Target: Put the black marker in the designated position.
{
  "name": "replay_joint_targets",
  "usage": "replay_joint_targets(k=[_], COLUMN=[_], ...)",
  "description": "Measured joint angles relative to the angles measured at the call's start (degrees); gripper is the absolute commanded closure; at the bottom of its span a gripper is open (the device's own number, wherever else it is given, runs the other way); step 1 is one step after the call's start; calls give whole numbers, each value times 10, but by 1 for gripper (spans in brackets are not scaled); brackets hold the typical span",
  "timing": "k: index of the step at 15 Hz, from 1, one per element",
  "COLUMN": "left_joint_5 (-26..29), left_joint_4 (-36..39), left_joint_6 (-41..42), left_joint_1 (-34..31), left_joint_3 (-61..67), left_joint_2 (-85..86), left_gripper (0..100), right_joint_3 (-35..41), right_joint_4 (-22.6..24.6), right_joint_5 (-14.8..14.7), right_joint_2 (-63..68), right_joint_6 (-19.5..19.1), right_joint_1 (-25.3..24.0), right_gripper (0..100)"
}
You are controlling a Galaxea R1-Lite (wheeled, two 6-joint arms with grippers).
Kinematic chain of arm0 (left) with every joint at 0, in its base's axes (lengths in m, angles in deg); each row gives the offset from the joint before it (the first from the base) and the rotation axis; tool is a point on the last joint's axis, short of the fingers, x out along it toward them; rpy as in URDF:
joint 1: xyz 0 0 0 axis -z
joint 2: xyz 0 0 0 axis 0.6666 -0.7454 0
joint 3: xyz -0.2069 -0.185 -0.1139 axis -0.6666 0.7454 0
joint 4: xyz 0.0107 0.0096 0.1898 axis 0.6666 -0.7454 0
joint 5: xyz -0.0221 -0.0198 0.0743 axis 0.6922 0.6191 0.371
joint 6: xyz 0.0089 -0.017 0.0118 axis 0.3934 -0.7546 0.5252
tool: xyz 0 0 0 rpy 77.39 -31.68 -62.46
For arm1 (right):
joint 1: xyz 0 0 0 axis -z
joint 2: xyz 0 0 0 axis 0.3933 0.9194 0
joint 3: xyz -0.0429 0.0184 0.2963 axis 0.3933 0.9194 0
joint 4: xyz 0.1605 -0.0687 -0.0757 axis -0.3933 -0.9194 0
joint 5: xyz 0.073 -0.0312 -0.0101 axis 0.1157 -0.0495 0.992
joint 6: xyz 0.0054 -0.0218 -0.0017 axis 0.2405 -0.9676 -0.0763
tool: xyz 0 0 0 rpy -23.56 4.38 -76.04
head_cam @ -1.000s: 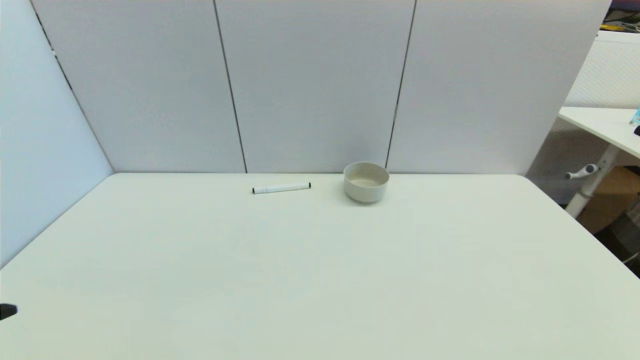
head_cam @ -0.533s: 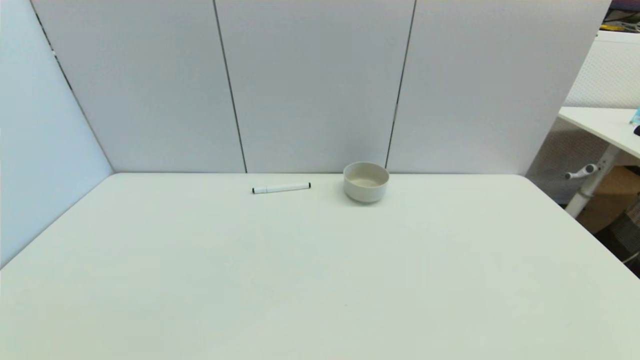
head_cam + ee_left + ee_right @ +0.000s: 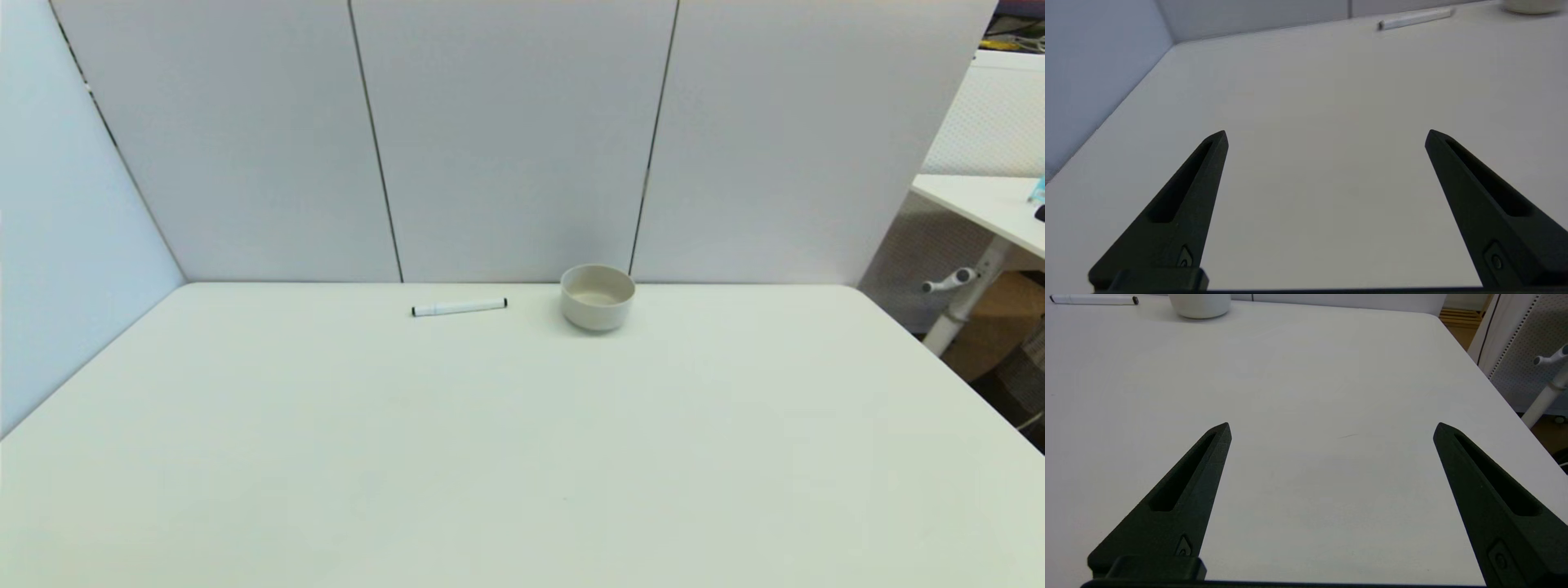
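Head view: black marker (image 3: 459, 307) beside bowl (image 3: 598, 296), apart.

White table (image 3: 522, 457) carries black marker (image 3: 459, 308), bowl (image 3: 598, 297) (apart).

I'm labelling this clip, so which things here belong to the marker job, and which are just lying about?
Job:
- marker, lying flat near the table's far edge
- left tool, open, off the marker
- right tool, open, off the marker

Lying about:
- bowl, right of the marker, apart from it
- table
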Motion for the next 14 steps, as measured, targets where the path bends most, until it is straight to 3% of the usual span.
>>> replay_joint_targets(k=[4, 14], left_joint_5=[-14, -15], left_joint_4=[1, 1], left_joint_6=[-52, -55], left_joint_1=[0, 0], left_joint_3=[11, 12], left_joint_2=[2, 2], left_gripper=[0, 0], right_joint_3=[0, 0], right_joint_4=[0, 0], right_joint_5=[0, 0], right_joint_2=[0, 0], right_joint_6=[0, 0], right_joint_1=[0, 0], right_gripper=[0, 0])
